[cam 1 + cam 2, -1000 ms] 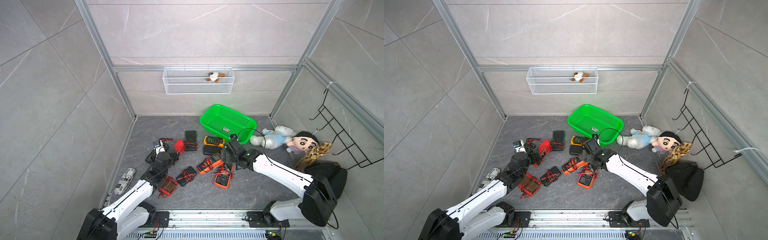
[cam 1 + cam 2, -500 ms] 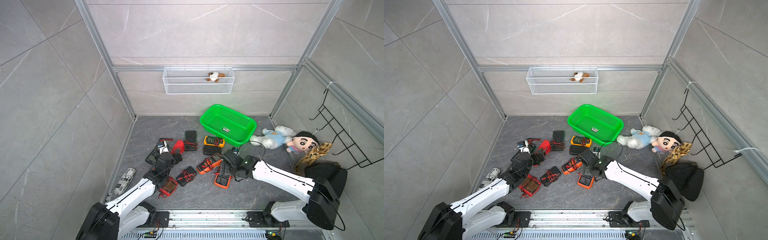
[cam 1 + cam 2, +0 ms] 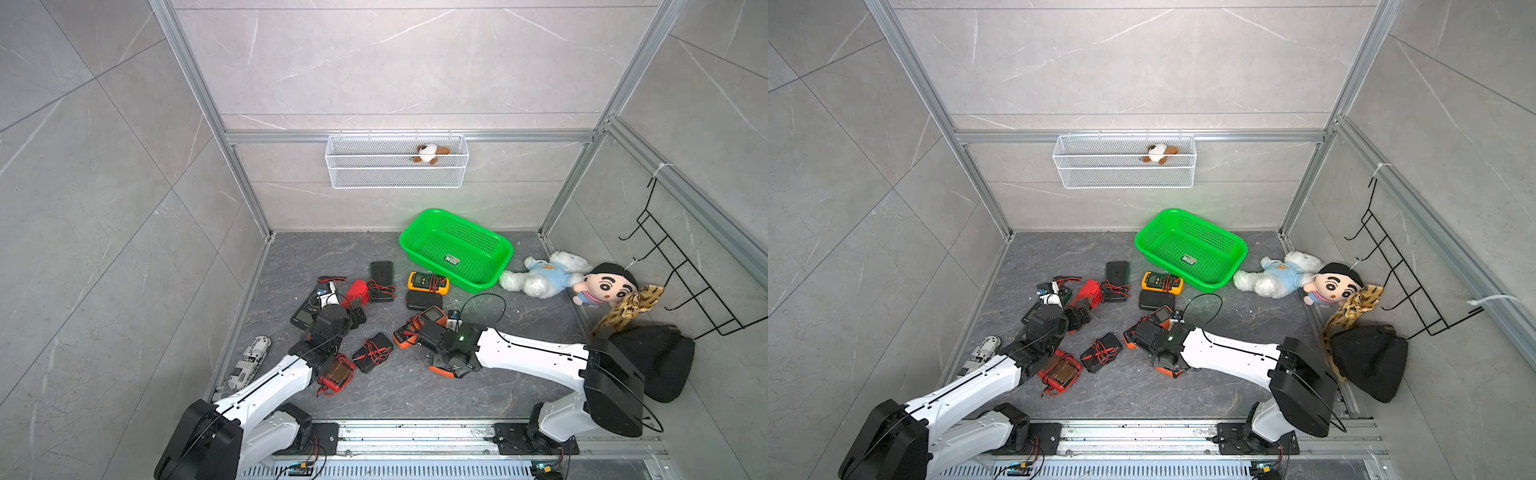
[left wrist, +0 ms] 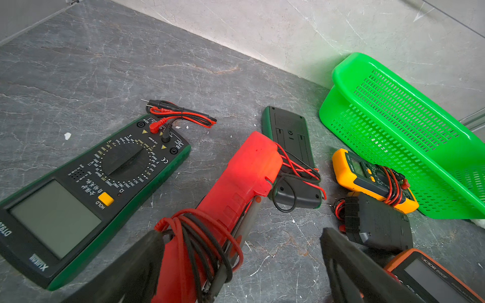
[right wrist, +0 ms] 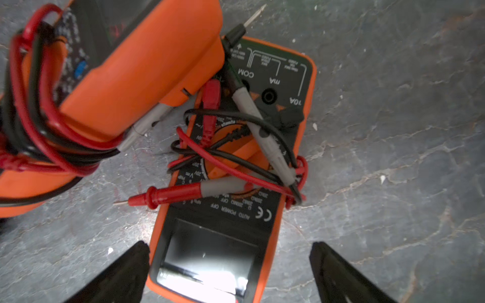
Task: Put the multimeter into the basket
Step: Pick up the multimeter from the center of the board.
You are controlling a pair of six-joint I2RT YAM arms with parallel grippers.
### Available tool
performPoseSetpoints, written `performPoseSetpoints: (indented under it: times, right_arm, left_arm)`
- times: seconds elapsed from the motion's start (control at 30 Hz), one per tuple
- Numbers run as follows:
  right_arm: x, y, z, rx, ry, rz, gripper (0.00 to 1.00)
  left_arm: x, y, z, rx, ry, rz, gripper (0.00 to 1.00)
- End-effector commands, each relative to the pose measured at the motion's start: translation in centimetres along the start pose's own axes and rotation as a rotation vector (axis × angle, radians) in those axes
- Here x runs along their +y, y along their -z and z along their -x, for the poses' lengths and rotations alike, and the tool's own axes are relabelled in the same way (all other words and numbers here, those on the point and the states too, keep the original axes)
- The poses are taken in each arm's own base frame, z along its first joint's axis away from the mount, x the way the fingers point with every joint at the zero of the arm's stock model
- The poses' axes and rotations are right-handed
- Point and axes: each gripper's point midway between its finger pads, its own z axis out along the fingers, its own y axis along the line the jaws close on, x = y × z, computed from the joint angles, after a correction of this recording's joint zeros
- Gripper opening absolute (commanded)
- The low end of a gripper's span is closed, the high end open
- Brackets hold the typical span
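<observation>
One label (image 3: 452, 260) in green basket (image 3: 467, 237)

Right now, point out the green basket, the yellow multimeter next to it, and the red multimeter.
green basket (image 3: 438, 254): in a top view, labelled perforated bottom.
yellow multimeter (image 3: 422, 281): in a top view, dark front face.
red multimeter (image 4: 249, 168): left wrist view, red casing.
</observation>
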Motion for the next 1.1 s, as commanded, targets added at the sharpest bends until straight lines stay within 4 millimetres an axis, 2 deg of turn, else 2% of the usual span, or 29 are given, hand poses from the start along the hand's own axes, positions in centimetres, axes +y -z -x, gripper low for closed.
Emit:
performPoseSetpoints:
  times: [0.0, 0.17, 0.57, 0.77, 0.83, 0.93, 1.0, 1.07]
  right_arm:
    - [0.6, -0.7, -0.1, -0.002, -0.029, -0.006, 1.00]
    - [0.9, -1.8, -0.2, -0.009, -0.039, -0.007, 1.00]
    - [-2.7, -5.3, -0.8, 0.047, -0.081, -0.100, 1.00]
    - [-2.8, -7.2, -1.0, 0.094, -0.092, -0.053, 0.98]
    - [-2.7, -7.4, -1.0, 0.097, -0.080, -0.058, 0.91]
    - [-2.6, -7.1, -0.6, 0.089, -0.064, -0.055, 0.75]
    - [-2.9, -6.4, -0.2, 0.071, -0.060, -0.062, 0.47]
    - [-3.5, -5.4, 0.5, 0.044, -0.058, -0.078, 0.30]
  left_arm:
    - [-0.4, 0.0, 0.3, -0.022, 0.027, -0.021, 0.98]
    - [0.0, 0.2, 0.1, -0.024, 0.027, -0.012, 0.98]
    - [0.3, 0.2, 0.0, -0.027, 0.041, -0.003, 0.98]
    - [0.4, 0.3, 0.2, -0.038, 0.050, 0.004, 0.98]
    - [0.4, 0.3, 0.2, -0.040, 0.050, 0.002, 0.98]
    - [0.4, 0.3, 0.3, -0.040, 0.052, 0.003, 0.98]
    - [0.5, 0.4, 0.4, -0.044, 0.054, 0.007, 0.98]
    - [0.6, 0.6, 0.6, -0.051, 0.057, 0.011, 0.98]
